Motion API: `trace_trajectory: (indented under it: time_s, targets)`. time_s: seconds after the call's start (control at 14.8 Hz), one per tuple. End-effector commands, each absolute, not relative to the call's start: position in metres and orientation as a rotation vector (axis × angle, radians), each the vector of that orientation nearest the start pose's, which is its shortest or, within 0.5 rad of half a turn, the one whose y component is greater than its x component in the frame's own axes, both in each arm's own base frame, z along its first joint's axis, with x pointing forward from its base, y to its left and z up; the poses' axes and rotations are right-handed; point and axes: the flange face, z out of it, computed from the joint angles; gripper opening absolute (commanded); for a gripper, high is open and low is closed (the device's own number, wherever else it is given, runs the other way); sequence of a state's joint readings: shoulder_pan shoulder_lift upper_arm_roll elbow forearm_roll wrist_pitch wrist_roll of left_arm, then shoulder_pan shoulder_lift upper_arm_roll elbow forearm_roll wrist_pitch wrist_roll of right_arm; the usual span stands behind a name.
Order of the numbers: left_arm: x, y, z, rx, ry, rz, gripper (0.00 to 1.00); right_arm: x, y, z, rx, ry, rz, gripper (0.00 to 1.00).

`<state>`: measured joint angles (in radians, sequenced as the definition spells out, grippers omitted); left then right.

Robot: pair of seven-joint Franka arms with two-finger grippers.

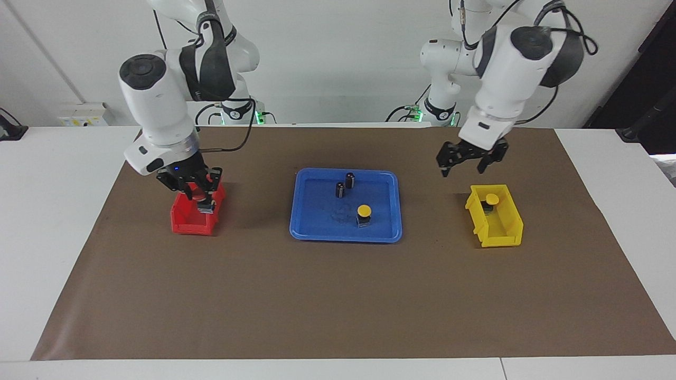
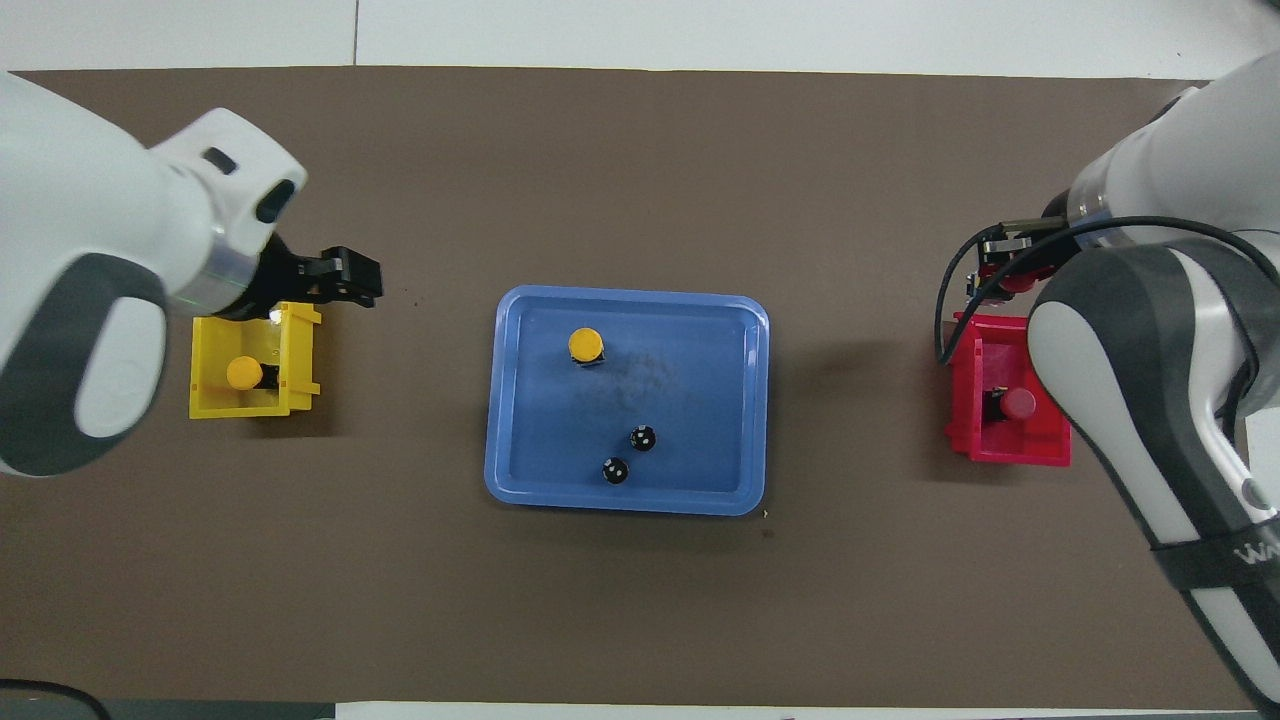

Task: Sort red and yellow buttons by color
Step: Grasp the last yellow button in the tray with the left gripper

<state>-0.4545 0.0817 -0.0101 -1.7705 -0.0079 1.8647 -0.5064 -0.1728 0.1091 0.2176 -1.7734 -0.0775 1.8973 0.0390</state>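
Observation:
My right gripper is shut on a red button and holds it over the red bin; it also shows in the overhead view. Another red button lies in that bin. One yellow button stands in the blue tray, also seen from overhead. The other yellow button lies in the yellow bin. My left gripper is open and empty, raised over the mat beside the yellow bin.
Two dark cylinders without coloured caps stand in the tray, nearer to the robots than the yellow button. A brown mat covers the table. The red bin is at the right arm's end, the yellow bin at the left arm's end.

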Motion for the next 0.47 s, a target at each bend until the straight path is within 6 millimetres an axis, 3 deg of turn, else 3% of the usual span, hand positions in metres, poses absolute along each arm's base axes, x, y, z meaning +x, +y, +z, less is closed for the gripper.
trace_trajectory:
  time_s: [0.0, 0.2, 0.41]
  targets:
    - [0.521, -0.329, 0.451, -3.145, -0.169, 0.002, 1.00, 0.578, -0.009, 0.476, -3.177, -0.083, -0.067, 0.20]
    - [0.499, -0.385, 0.422, -3.159, -0.229, -0.031, 1.00, 0.559, -0.020, 0.448, -3.165, -0.123, -0.112, 0.20]
    - [0.501, -0.398, 0.396, -3.162, -0.237, -0.037, 1.00, 0.545, -0.025, 0.426, -3.165, -0.122, -0.149, 0.20]
